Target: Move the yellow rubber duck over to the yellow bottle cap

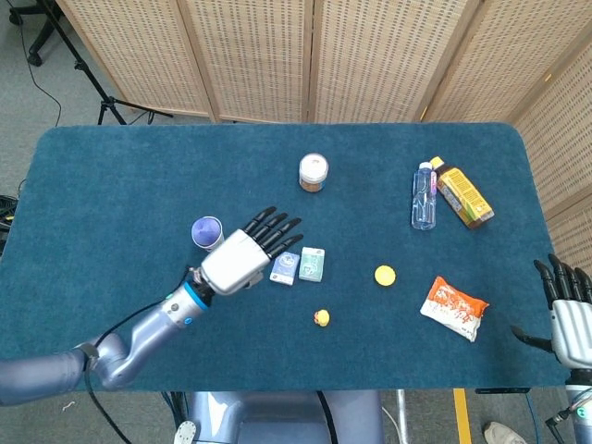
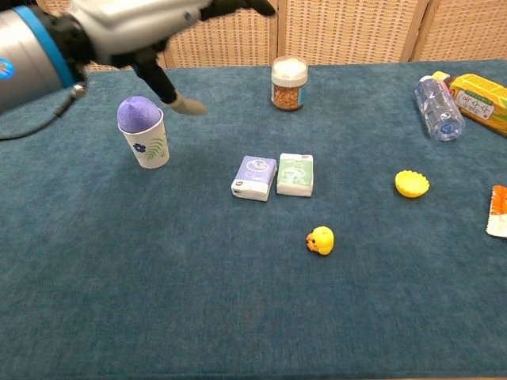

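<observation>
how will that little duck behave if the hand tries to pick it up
The duck looks small and rounded, so it would probably be light and may squirt out of a loose pinch. It sits free on the fuzzy cloth, so a nudge would likely tip or tumble it rather than slide it.

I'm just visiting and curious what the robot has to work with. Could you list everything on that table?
rubber duck: one, yellow, near front, apart from the cap
bottle cap: one, yellow, right of the duck
small packets: two, purple and green, side by side at centre
paper cup: one, white with purple filling, left
jar: one, white lid, back centre
clear bottle: one, lying, back right
brown bottle with yellow label: one, beside the clear bottle
orange snack bag: one, right front
table: one, blue cloth
left hand: raised, fingers spread, holding nothing
right hand: at right edge, holding nothing
</observation>
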